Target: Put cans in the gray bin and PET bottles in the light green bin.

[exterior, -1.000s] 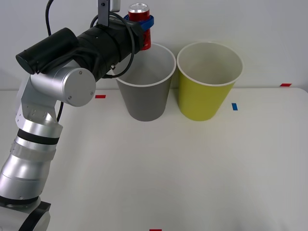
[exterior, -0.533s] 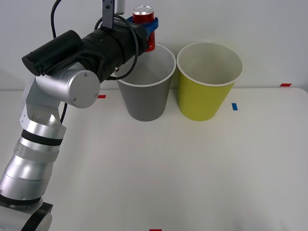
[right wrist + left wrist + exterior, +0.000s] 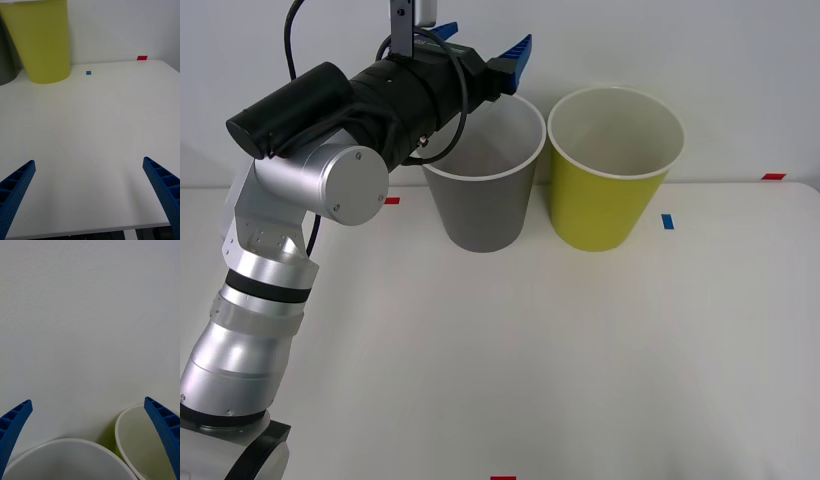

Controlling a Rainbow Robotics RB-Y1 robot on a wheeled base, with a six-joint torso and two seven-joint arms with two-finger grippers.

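The left gripper [image 3: 480, 45] is held just above the opening of the tall dark gray tapered bin [image 3: 480, 205], its blue ribbed fingers [image 3: 517, 50] spread wide with nothing between them. The small red can is presumably inside that bin, hidden by its wall. The release step is best completed by lifting the arm straight up before it is drawn back, so that the white rim is not clipped. The yellow-green tapered bin [image 3: 612, 200] stands just beside it. The right gripper [image 3: 90, 195] is parked wide open and empty over bare white table [image 3: 97, 123].
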